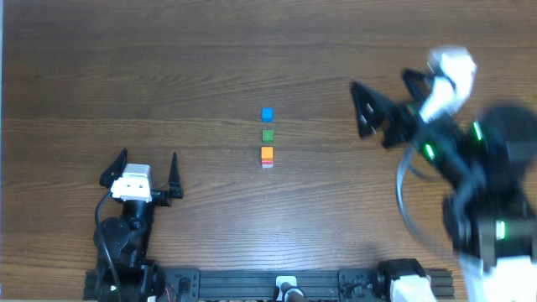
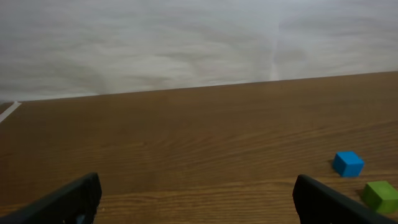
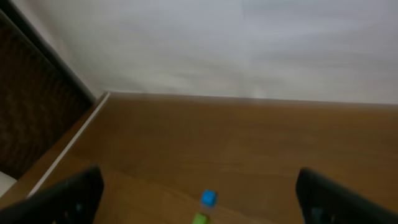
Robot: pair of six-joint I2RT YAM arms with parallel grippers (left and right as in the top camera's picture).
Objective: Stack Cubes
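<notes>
Wooden counter carries cubes in a short row, close together but apart: blue cube, green cube, orange cube stacked on a pinkish-red one. The left fingers are spread wide and hold nothing; the row lies ahead of them, off to one side and well apart. The right fingers are also wide and empty, lifted above the counter, with the blue and green cubes ahead, roughly between them. The task looks to be at an approach. Next, I judge, the right fingers must descend until one cube sits between them, then close.
</notes>
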